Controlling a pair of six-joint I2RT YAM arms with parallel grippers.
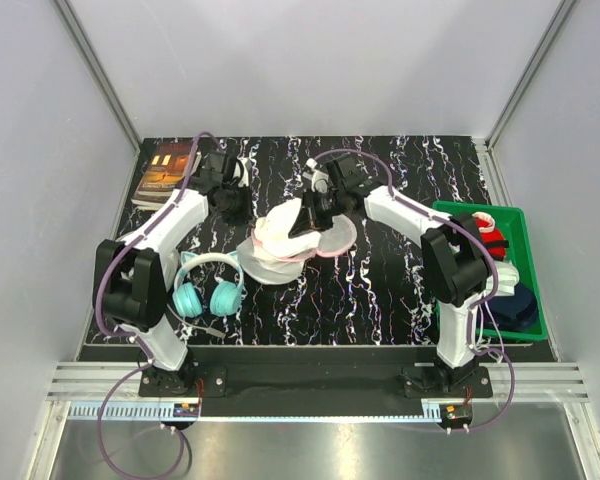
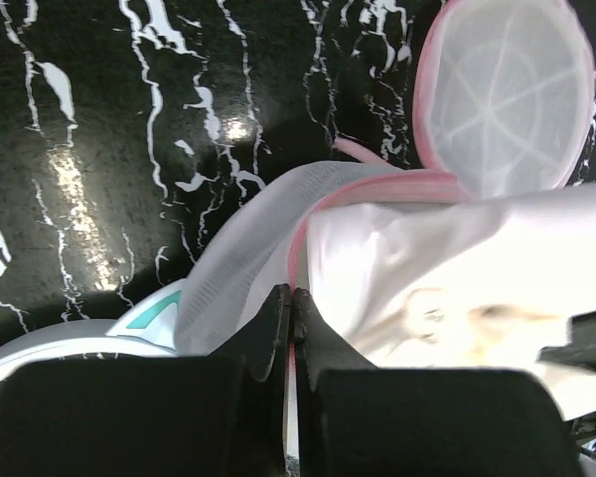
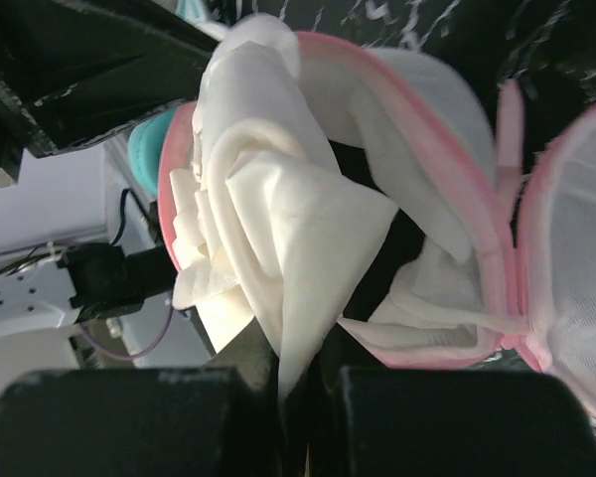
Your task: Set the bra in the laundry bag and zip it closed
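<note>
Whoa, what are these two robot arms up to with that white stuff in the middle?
They are packing a bra into a round mesh laundry bag. The left hand pinches the bag's pink-trimmed rim, holding it open. The right hand grips the bra, a crumpled white garment, at the bag's mouth. The bag is not zipped yet.

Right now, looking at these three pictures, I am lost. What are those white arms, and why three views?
Two robot arms are bolted to a black marbled table. One picture looks down from above; the other two come from cameras on the wrists. The left claw pinches the pink rim of a round mesh laundry bag. The right claw grips a white cloth, the bra, at the open bag. Also there: teal headphones, books and a green bin of clothes.
</note>
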